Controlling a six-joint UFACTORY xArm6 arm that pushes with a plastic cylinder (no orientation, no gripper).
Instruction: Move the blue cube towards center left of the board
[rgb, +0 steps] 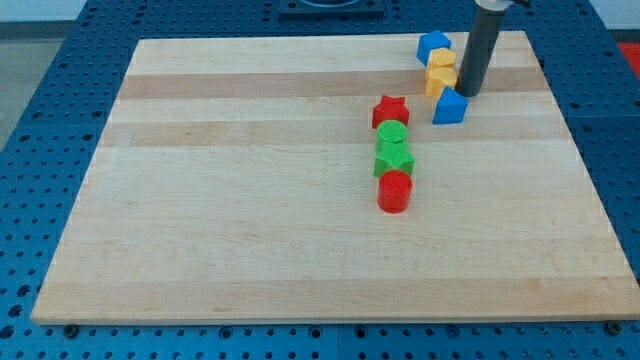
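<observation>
The blue cube (433, 45) sits near the board's top edge, right of centre. Two yellow blocks (441, 60) (439, 81) lie in a line just below it, touching or nearly so. A blue triangular block (450, 107) lies below those. My dark rod comes down from the view's top, and my tip (467, 94) rests on the board just right of the lower yellow block and at the upper right of the blue triangular block. The tip is below and to the right of the blue cube, apart from it.
A red star (390, 110), a green round block (392, 135), a green star (394, 158) and a red cylinder (395, 190) form a column near the board's middle. The wooden board (230, 200) lies on a blue perforated table (40, 120).
</observation>
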